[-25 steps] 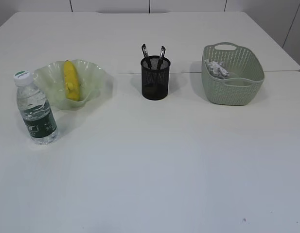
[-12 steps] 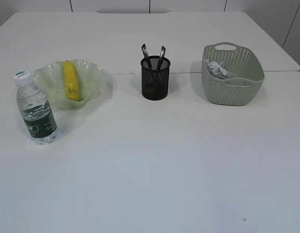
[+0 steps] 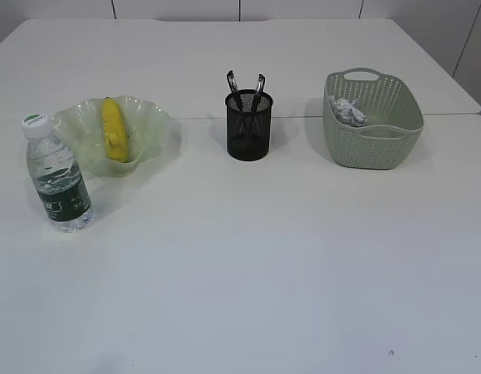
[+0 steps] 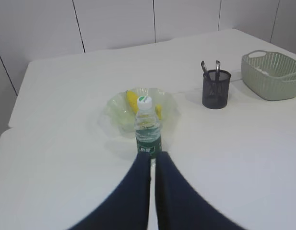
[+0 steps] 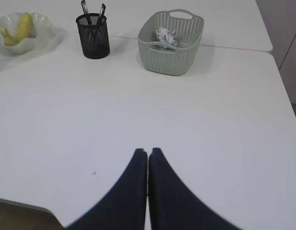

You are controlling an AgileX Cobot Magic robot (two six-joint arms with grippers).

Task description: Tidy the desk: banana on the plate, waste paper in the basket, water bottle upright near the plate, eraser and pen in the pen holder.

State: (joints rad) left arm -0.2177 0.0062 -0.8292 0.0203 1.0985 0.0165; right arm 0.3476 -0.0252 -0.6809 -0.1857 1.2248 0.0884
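On the left side of the white desk point(image 3: 248, 257) stands the water bottle point(image 3: 59, 178), upright, with a white-and-green cap and dark green label, clear liquid visible above the label. It sits just beside the plate point(image 3: 150, 125), toward the near-left of it, apart from the rim.

The plate is pale green, translucent, with a wavy scalloped edge. The banana point(image 3: 114, 129) lies inside it, yellow, lengthwise front to back.

At desk centre: the pen holder point(image 3: 249, 125), black wire mesh, cylindrical, upright. Two dark pens point(image 3: 258, 87) with metal clips lean out of its top, tilted apart. The eraser cannot be made out through the mesh.

At right: the basket point(image 3: 373, 125), grey-green woven plastic with cut-out handles. The waste paper point(image 3: 350, 111), a crumpled white ball, rests inside toward its left side.

Plate, pen holder and basket stand well apart in a rough row across the desk. A seam between two desk tops runs behind them. The near half of the desk carries only a small dark speck at lower right.

Left pincer point(image 4: 151, 163): clenched, dark fingers pressed together, holding nothing, its tip lined up just short of the bottle base in the left wrist view. Right pincer point(image 5: 148, 153): clenched likewise, grasping nothing, over bare desk well short of the basket.
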